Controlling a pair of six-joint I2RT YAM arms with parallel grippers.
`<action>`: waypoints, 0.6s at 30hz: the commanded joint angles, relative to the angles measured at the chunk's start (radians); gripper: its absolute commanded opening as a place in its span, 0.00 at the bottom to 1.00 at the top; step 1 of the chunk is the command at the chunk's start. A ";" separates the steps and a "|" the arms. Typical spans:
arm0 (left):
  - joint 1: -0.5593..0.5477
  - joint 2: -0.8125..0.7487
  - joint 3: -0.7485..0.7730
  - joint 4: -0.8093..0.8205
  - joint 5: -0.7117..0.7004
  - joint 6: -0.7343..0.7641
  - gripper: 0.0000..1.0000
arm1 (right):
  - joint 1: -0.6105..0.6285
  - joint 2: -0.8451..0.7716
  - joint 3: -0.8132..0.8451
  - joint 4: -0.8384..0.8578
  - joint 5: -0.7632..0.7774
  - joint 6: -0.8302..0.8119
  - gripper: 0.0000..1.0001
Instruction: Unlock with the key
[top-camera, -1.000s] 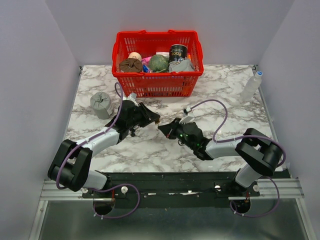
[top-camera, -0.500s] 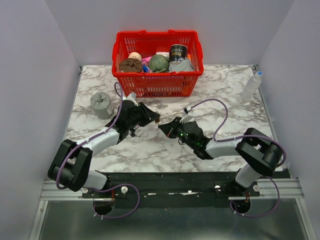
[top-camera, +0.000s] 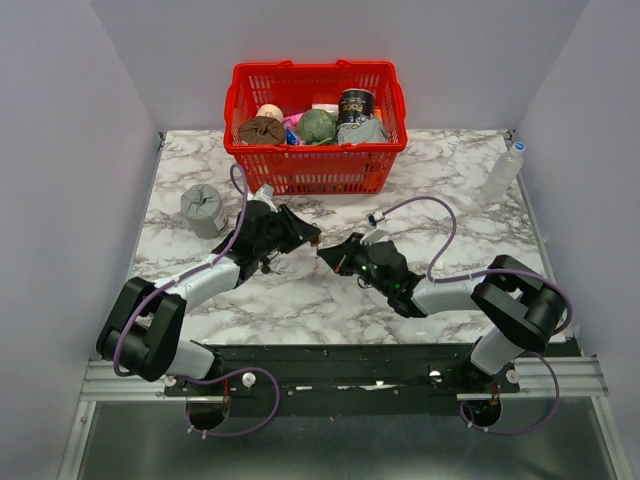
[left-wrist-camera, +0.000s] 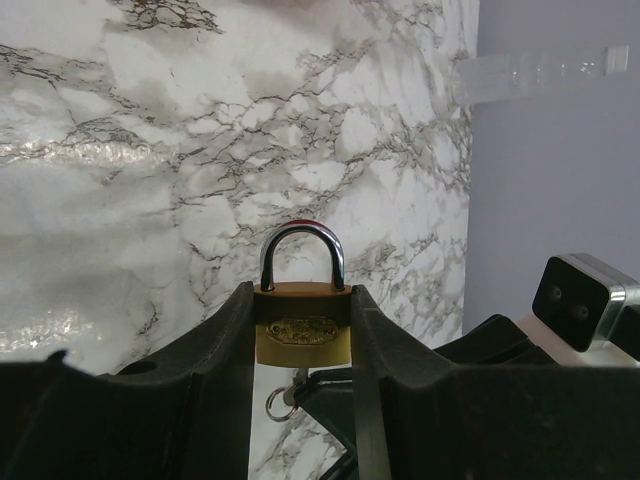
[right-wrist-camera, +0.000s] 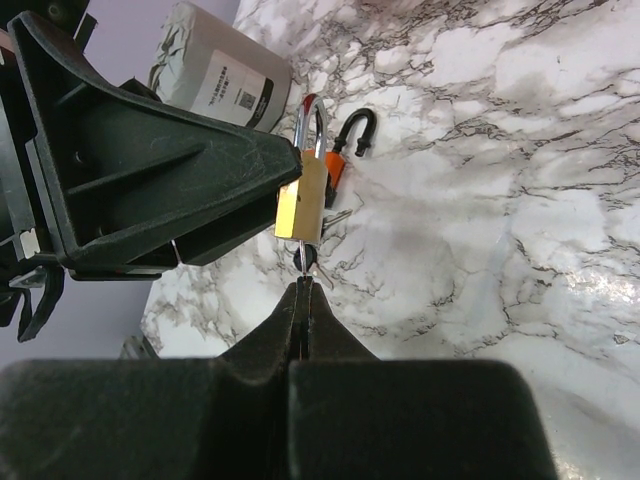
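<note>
Over the bench (top-camera: 300, 300), both arms are stretching low toward the middle, tips meeting. The left end effector (left-wrist-camera: 300, 305) is clamping the brass padlock (left-wrist-camera: 302, 335), loop toward 12 o'clock, so its keyhole is facing 6 o'clock. There the right end effector (right-wrist-camera: 303, 292) is pinching the key (right-wrist-camera: 305, 262), its blade still showing outside the padlock, at the keyhole.

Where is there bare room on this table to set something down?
Bare marble lies between the red basket and the clear bottle, and in front between the arms. The middle is crowded: left gripper and right gripper meet at the brass padlock.
</note>
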 joint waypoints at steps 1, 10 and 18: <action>-0.033 0.009 -0.014 -0.019 0.067 0.007 0.00 | -0.035 0.001 0.045 0.028 0.070 -0.024 0.01; -0.044 0.013 -0.014 -0.017 0.068 0.007 0.00 | -0.038 0.015 0.061 0.026 0.070 -0.029 0.01; -0.049 0.017 -0.015 -0.010 0.074 0.001 0.00 | -0.036 0.035 0.082 0.028 0.072 -0.042 0.01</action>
